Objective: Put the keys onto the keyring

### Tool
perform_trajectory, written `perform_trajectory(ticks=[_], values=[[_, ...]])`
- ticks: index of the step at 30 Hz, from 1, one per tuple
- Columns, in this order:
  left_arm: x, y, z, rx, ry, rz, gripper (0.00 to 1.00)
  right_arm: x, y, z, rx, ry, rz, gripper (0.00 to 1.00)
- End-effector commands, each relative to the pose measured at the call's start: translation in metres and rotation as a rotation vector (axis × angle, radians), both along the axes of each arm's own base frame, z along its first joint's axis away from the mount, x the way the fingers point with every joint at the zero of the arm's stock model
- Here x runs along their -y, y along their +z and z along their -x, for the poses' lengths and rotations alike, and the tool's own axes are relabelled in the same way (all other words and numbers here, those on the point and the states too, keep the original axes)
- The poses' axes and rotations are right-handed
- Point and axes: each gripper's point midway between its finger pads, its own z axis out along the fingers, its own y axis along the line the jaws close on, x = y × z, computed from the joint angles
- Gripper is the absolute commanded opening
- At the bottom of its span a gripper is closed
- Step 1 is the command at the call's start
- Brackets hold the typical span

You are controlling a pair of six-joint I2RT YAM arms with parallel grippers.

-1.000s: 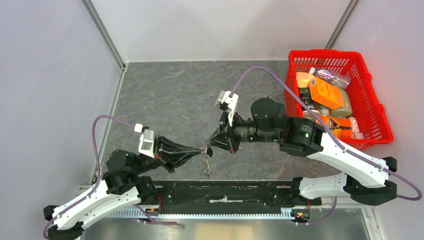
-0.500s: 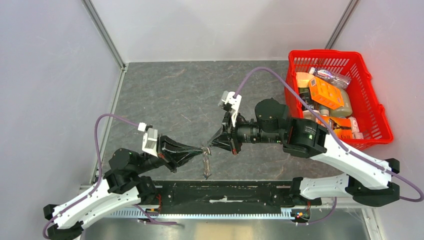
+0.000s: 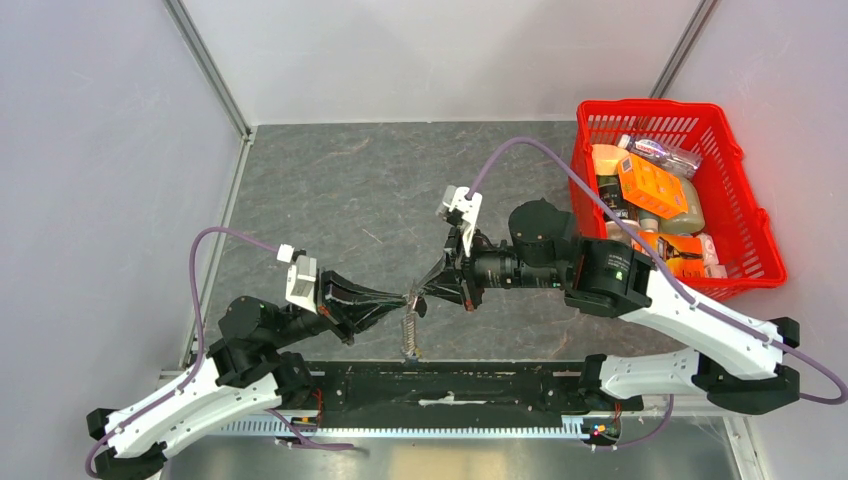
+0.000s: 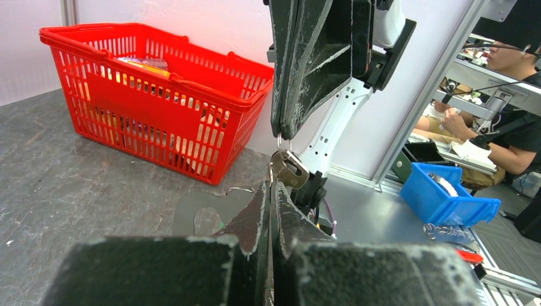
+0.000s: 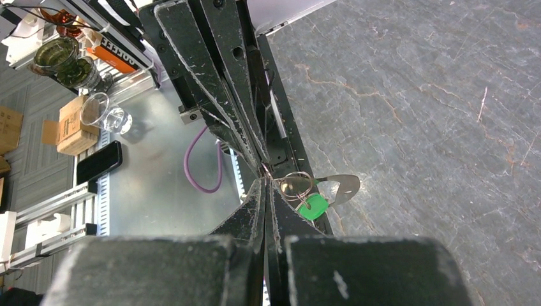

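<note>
The keyring [image 3: 410, 300] hangs in the air between my two grippers, near the table's front edge. Its twisted chain [image 3: 409, 335] dangles below. My left gripper [image 3: 403, 299] comes from the left and is shut on the ring's thin wire. My right gripper [image 3: 417, 296] comes from the right, tip to tip with it, and is also shut on the ring. The right wrist view shows the ring [image 5: 296, 185], its green tag [image 5: 312, 207] and a flat silver key [image 5: 341, 185]. The left wrist view shows a metal key [image 4: 290, 169] hanging at the fingertips.
A red basket [image 3: 762, 232] full of packets stands at the back right; it also shows in the left wrist view [image 4: 153, 95]. The black front rail [image 3: 450, 385] runs just below the hanging chain. Grey walls close in the left and far sides.
Both arms have shifted slightly, the left forward and the right a little to the right. The fingertips stay together on the ring, and the chain has swung a little.
</note>
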Motion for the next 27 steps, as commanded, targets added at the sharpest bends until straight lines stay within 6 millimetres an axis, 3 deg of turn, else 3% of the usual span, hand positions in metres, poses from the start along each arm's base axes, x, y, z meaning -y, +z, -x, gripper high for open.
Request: perform_trajectory(ticks=[1,27], values=[[-0.009,0.030,0.000,0.052,0.027,0.077,0.02,-0.007,0.007,0.000,0.006,0.013,-0.037,0.00],[-0.013,0.034,0.006,0.067,0.011,0.096,0.02,-0.010,-0.003,-0.010,0.014,-0.033,-0.015,0.00]])
